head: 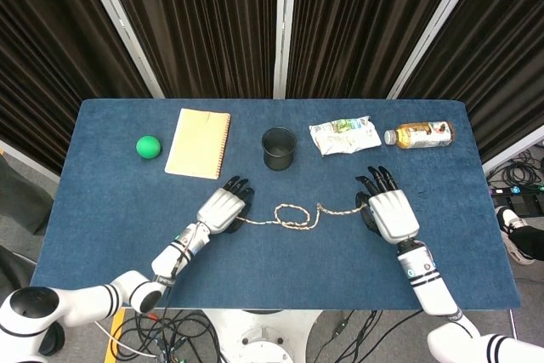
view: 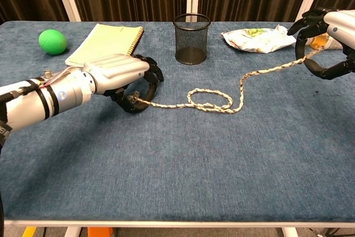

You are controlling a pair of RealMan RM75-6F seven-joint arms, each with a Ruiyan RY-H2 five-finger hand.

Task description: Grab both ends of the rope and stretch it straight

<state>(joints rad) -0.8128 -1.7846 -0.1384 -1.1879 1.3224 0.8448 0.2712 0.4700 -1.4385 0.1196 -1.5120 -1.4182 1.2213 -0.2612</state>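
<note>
A braided rope (head: 293,215) lies across the middle of the blue table (head: 102,210), with a loose loop (view: 211,101) near its centre. My left hand (view: 119,76) sits at the rope's left end (view: 133,100), palm down. Its fingers and thumb are curled around that end against the cloth. The same hand (head: 223,208) covers the end in the head view. My right hand (view: 328,40) is at the far right, holding the rope's right end. The rope rises off the table toward it. From above, the right hand (head: 389,212) hides that end.
Along the back of the table stand a green ball (head: 148,146), a yellow notebook (head: 199,143), a black mesh cup (head: 279,148), a snack bag (head: 343,135) and a bottle (head: 419,134) lying on its side. The cup is just behind the rope's loop.
</note>
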